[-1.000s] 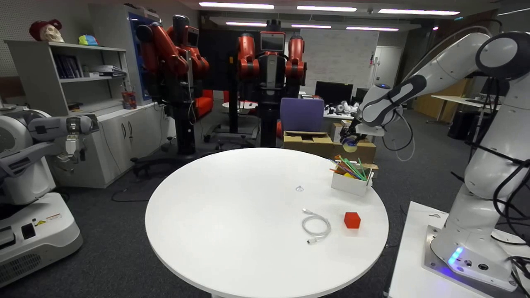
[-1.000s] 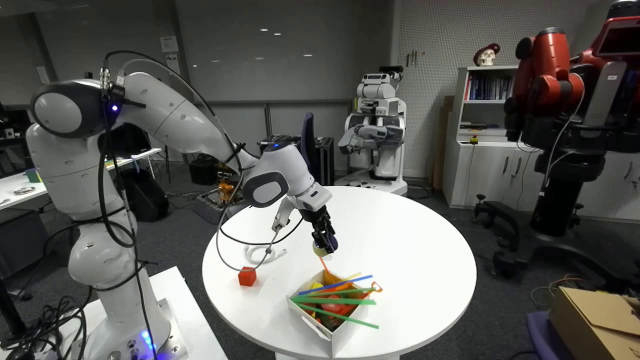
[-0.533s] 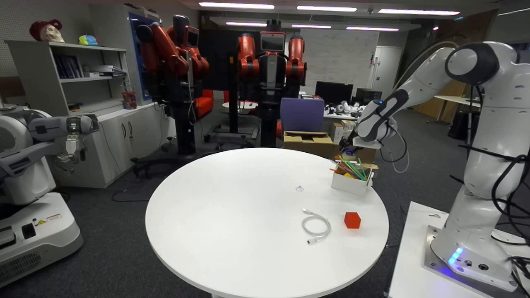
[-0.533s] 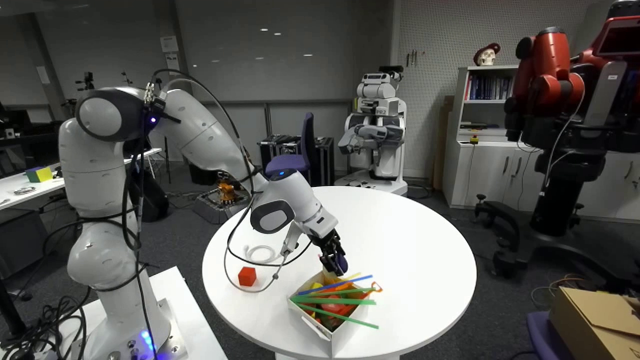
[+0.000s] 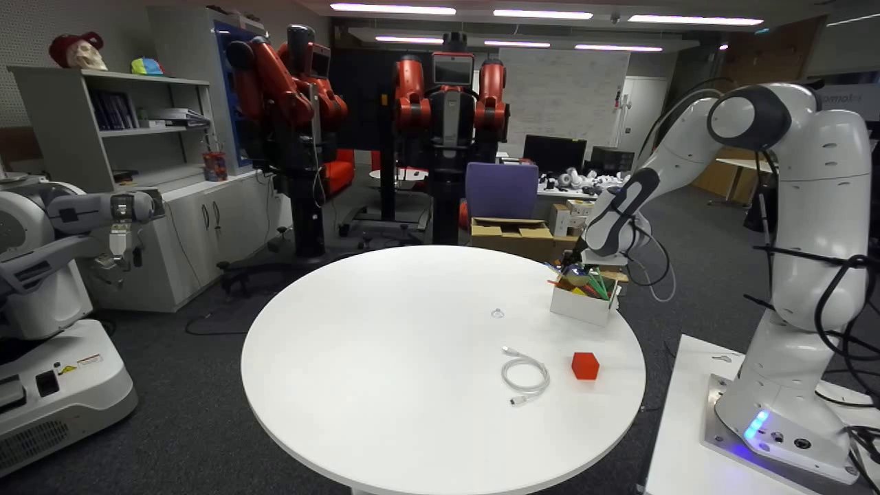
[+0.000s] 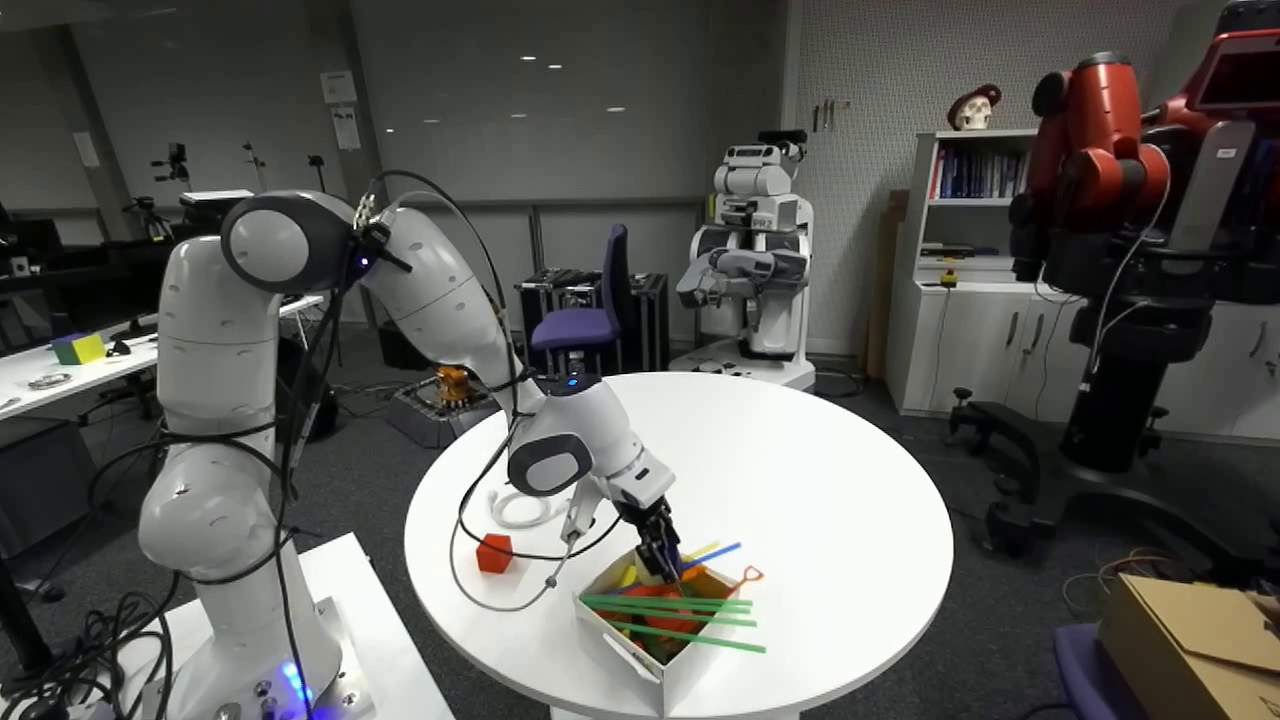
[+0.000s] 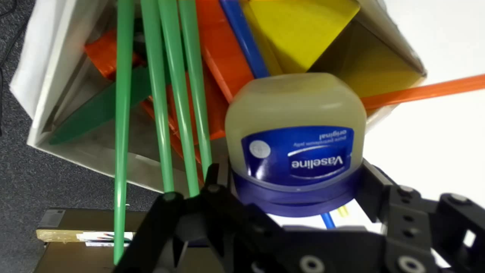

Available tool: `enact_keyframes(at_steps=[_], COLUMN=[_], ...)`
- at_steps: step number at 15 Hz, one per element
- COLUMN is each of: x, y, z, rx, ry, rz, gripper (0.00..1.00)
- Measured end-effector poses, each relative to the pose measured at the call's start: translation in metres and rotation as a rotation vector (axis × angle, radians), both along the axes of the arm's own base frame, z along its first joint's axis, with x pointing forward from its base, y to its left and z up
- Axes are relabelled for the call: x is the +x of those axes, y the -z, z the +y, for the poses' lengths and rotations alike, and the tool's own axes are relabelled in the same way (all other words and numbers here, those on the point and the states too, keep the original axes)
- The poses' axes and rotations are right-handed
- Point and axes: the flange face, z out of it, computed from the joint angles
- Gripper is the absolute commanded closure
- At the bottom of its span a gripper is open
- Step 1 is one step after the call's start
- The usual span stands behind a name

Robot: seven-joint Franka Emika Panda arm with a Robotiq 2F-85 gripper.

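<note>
At the open top of a white cardboard box [image 5: 577, 307], two black fingers [image 7: 373, 201] are squeezing the blue lid [image 7: 297, 203] of a pale yellow plastic jar [image 7: 295, 110]. Seen from the wrist, long green plastic sticks [image 7: 158, 94] are lying at ten o'clock from the jar. On the round white table [image 5: 399, 364] in an exterior view, a small red cube [image 5: 584, 366] is sitting at six o'clock from the box, and a looped white cable [image 5: 546, 377] is lying at seven.

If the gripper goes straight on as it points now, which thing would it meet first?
Probably the held jar would first touch the blue stick, which passes behind it in the wrist view, though depth is unclear.
</note>
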Motion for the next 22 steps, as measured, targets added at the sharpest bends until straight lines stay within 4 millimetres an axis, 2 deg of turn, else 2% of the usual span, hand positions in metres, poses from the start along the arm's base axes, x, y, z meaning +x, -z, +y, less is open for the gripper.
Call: enact_keyframes(at_steps=[2,10,13,18,22], x=[0.002,0.007,0.001,-0.032,-0.058], y=[0.0,-0.007,-0.015,-0.035,-0.067], z=[0.004,0.013,0.022,0.065,0.103], rx=[-0.001,-0.005,-0.005,0.015,0.019], ry=[-0.013,-0.036,-0.065,-0.196,-0.336], rz=[0.001,-0.01,-0.016,0.004,0.006], gripper=[0.0,0.0,0.0,0.0,0.0])
